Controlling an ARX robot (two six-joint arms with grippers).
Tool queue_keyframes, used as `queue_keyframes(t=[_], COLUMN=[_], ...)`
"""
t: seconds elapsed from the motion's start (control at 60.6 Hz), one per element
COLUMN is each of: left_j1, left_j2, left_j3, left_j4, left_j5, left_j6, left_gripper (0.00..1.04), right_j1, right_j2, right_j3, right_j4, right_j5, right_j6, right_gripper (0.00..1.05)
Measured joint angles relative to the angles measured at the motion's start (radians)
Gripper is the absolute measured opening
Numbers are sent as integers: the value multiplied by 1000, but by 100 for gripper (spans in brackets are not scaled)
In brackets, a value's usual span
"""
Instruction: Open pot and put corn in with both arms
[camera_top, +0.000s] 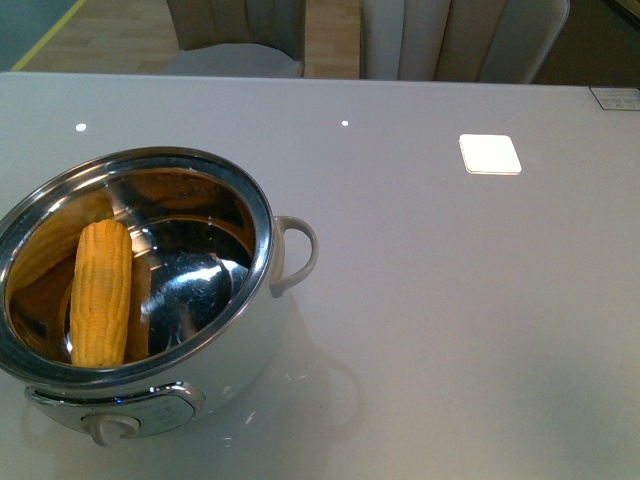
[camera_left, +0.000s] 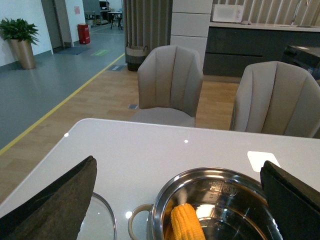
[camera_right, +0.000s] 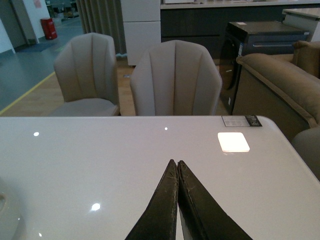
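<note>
Corn (camera_top: 101, 293) is lying in your open pot (camera_top: 262, 215); left gripper (camera_left: 180, 200) gaping, right gripper (camera_right: 177, 167) seemingly pinching nothing.

The pot (camera_top: 140, 290) is shiny metal inside, like a mirror, and smooth white plastic outside. The corn (camera_top: 102, 292) looks bumpy and dull yellow. The bench (camera_top: 450, 300) is smooth, grey and glossy. The chairs (camera_left: 171, 82) look like soft cloth.
</note>
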Motion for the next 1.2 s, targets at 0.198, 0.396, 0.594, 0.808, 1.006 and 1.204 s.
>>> queue_keyframes(t=[0.198, 0.396, 0.594, 0.808, 1.006, 1.204], left_j1=[0, 0, 0, 0, 0, 0], left_j2=[0, 0, 0, 0, 0, 0], left_j3=[0, 0, 0, 0, 0, 0], left_j4=[0, 0, 0, 0, 0, 0], left_j5=[0, 0, 0, 0, 0, 0], left_j6=[0, 0, 0, 0, 0, 0], left_gripper=[98, 98, 98, 98, 98, 98], right_j1=[0, 0, 0, 0, 0, 0], right_j2=[-2, -2, -2, -2, -2, -2], right_j3=[0, 0, 0, 0, 0, 0], right_j4=[-1, -2, -2, -2, -2, -2], right_j5=[0, 0, 0, 0, 0, 0], right_j6=[-1, -1, -1, -1, -1, -1], right_gripper=[8, 44, 78, 96, 96, 96])
